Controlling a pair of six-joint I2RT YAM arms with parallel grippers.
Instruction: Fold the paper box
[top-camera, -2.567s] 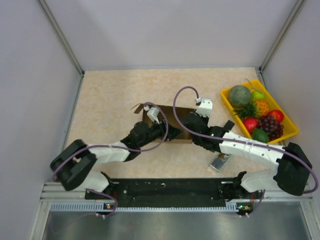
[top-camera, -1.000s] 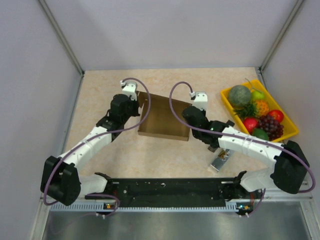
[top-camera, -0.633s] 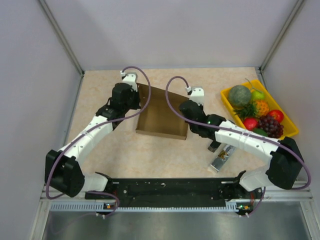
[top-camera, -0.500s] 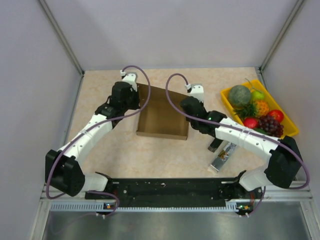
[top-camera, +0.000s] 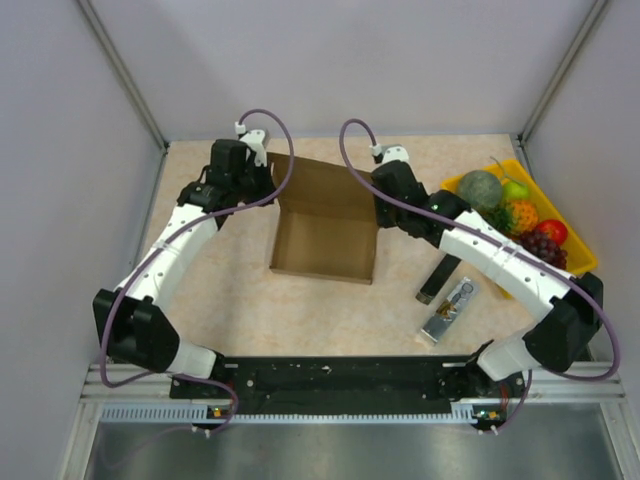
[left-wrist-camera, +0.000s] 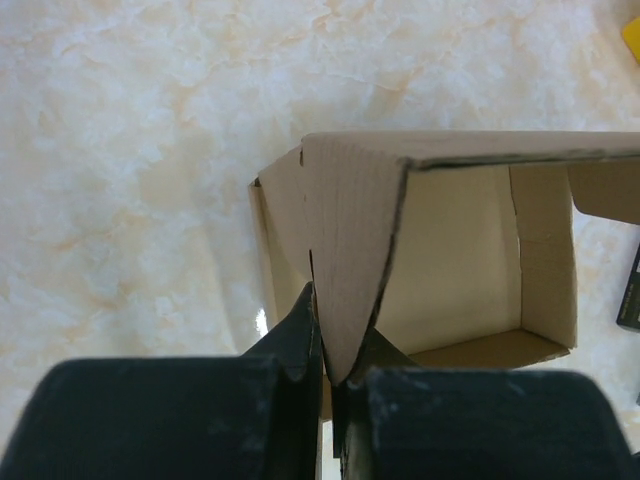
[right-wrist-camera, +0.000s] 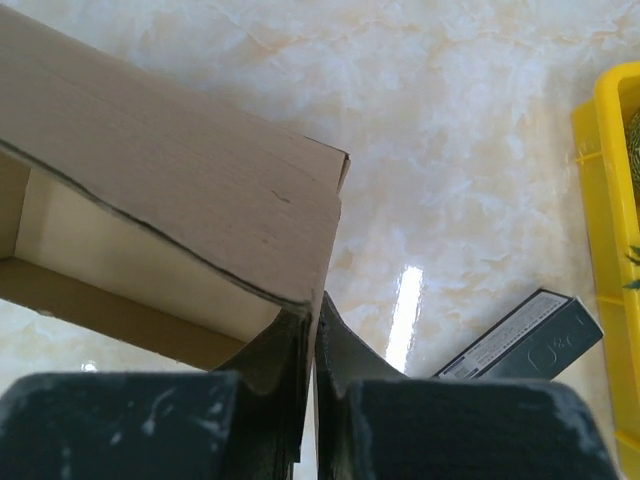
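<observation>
The paper box (top-camera: 325, 240) is brown cardboard and sits open-topped at mid-table, its big back flap raised at the far side. My left gripper (top-camera: 262, 175) is shut on the flap's far-left corner. In the left wrist view the cardboard corner (left-wrist-camera: 350, 230) is pinched in that gripper (left-wrist-camera: 338, 345), with the box's inside beyond it. My right gripper (top-camera: 380, 195) is shut on the flap's far-right corner. In the right wrist view the box (right-wrist-camera: 180, 170) has its corner edge running down into that gripper (right-wrist-camera: 314, 320).
A yellow tray (top-camera: 575, 265) of plastic fruit stands at the right edge, its rim (right-wrist-camera: 605, 200) also in the right wrist view. A black slim box (top-camera: 440, 278) (right-wrist-camera: 525, 340) and a silver object (top-camera: 449, 312) lie right of the paper box. White walls enclose the table.
Both arms moved toward the far side, carrying the flap's corners back and up. The left gripper closed on the left corner. The box body shifted slightly.
</observation>
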